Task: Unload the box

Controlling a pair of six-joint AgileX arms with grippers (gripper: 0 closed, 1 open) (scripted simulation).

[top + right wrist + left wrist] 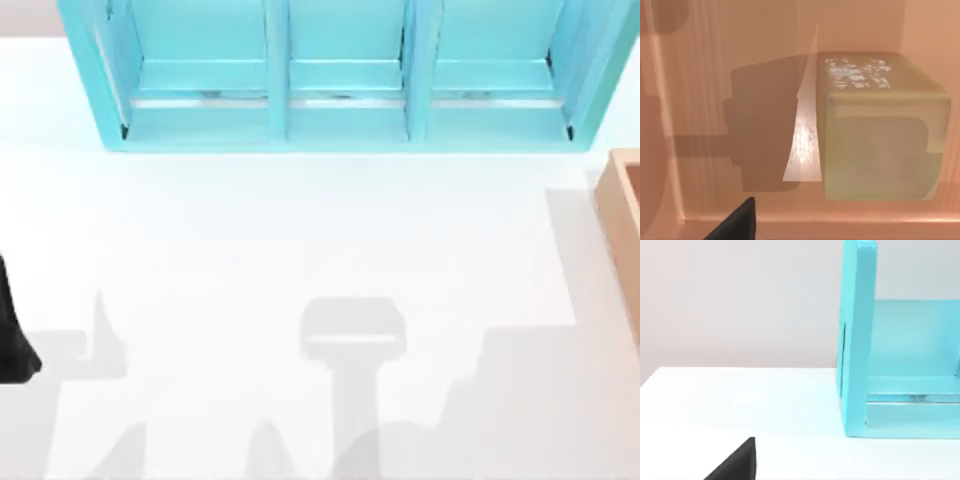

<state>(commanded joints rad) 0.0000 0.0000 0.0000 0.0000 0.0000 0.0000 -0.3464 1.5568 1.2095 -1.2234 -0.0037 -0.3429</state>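
No legible text; pale marks on block (880,125) unreadable.

Turquoise three-bay shelf (345,75) at table (300,240) back.

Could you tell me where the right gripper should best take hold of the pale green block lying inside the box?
Probably from above, across two opposite upright sides of the pale green block. It lies flat on the floor of the box, its top face exposed. One side seems close to a box wall, so the freer pair of faces looks safer.
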